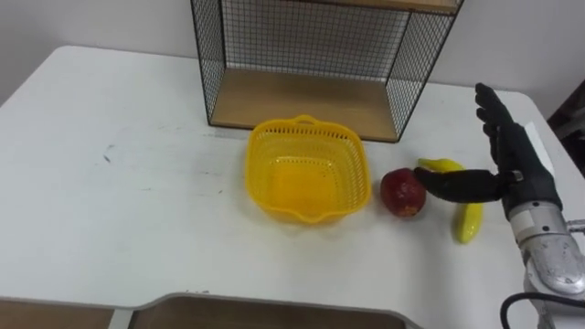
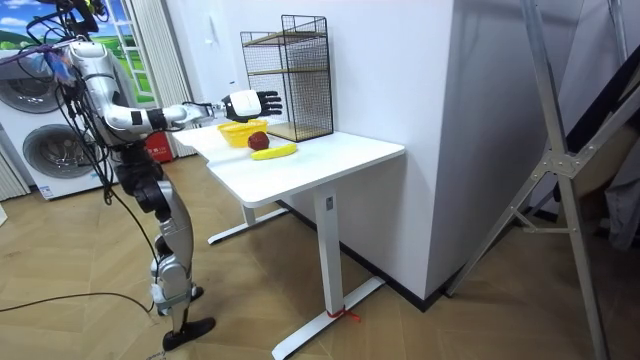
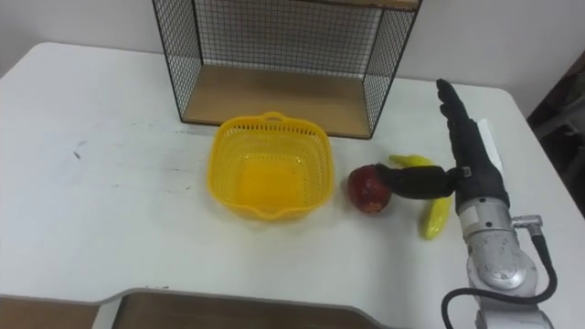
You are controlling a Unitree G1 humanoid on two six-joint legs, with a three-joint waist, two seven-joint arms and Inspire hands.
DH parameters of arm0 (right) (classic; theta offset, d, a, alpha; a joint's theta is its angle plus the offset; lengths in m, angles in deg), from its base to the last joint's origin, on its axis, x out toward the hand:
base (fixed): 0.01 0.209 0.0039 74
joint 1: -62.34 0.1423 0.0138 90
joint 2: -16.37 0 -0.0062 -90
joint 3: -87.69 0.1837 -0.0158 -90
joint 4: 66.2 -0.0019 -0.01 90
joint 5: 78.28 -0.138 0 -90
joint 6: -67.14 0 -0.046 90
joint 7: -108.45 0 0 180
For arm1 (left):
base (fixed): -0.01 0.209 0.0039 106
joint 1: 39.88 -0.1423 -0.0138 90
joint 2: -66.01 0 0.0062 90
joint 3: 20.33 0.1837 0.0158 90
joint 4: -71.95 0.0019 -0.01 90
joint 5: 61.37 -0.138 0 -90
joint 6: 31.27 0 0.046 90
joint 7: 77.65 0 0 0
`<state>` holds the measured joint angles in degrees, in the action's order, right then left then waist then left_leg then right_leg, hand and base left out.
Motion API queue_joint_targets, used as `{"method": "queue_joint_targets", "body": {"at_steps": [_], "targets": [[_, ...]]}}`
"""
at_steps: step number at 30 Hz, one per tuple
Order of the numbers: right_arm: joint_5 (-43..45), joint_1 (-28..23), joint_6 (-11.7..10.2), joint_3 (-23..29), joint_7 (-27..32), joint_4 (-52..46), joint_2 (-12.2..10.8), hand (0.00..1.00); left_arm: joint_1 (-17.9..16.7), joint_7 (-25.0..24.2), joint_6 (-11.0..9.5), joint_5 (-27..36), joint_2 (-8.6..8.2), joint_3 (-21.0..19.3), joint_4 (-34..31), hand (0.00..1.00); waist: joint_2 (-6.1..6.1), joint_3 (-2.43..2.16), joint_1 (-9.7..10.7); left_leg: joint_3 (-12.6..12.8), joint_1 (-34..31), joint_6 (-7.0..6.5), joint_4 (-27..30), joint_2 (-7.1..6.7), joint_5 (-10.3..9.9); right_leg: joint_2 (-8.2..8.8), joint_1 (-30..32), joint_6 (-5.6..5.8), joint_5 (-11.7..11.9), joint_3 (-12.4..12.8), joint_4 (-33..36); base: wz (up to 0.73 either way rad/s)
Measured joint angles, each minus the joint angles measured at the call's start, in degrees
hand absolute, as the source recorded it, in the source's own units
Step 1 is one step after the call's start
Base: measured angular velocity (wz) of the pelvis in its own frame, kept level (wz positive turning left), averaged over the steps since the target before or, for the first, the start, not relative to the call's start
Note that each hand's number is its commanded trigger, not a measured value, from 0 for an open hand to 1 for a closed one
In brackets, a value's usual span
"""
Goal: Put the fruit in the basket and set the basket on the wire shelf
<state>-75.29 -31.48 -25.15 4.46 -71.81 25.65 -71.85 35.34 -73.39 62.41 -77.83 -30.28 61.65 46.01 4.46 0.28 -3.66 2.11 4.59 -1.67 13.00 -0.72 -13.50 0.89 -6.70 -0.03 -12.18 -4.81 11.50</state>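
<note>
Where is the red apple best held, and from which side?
Probably across its widest middle, from its right: the round red apple has the yellow plastic basket close on its left, and the open right robot hand hovers on that side.

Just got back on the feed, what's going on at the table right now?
The robot stands at the white table, its right hand open above the banana, thumb reaching toward the red apple. Both fruits lie on the table, right of the yellow basket, which is empty and sits in front of the wire shelf. Nothing is gripped yet.
</note>
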Motion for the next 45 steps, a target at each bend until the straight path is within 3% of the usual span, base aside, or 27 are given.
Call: {"method": "queue_joint_targets", "body": {"at_steps": [7,21,27,45], "targets": [[2.31,0.47,0.47,-3.18,-1.85,2.05,-0.03,0.00,0.11,-0.02,-0.03,0.01,0.02,0.32,-0.01,0.00,-0.12,0.06,-0.10,-0.22,-0.09,0.01,0.32,-0.01,-0.01,0.04,-0.06,-0.05,0.03,-0.07,0.07,0.00],[2.32,0.55,0.67,-3.91,-2.47,2.15,-0.03,0.00,0.26,-0.05,-0.03,0.01,0.08,1.66,-0.09,0.00,-0.53,0.30,-0.34,-1.13,-0.91,0.03,0.79,-0.06,-0.02,0.08,-0.04,-0.12,0.08,-1.16,0.08,0.03],[4.23,0.58,1.14,-5.92,-3.96,4.98,-0.04,0.00,0.40,-0.32,0.05,0.02,0.08,2.64,0.11,0.00,-0.43,0.23,-1.15,-1.36,-1.13,0.04,0.75,-0.08,-0.02,0.15,0.09,-0.12,0.08,-1.72,0.08,0.02],[5.34,0.57,1.92,-6.01,-5.79,11.16,-0.02,0.00,0.22,-0.44,0.74,0.02,0.07,2.51,0.04,0.00,-0.32,0.06,-0.97,-2.30,-1.96,0.06,1.24,-0.18,-0.01,0.27,-0.16,-0.14,0.23,-3.16,-0.90,0.03]]}}
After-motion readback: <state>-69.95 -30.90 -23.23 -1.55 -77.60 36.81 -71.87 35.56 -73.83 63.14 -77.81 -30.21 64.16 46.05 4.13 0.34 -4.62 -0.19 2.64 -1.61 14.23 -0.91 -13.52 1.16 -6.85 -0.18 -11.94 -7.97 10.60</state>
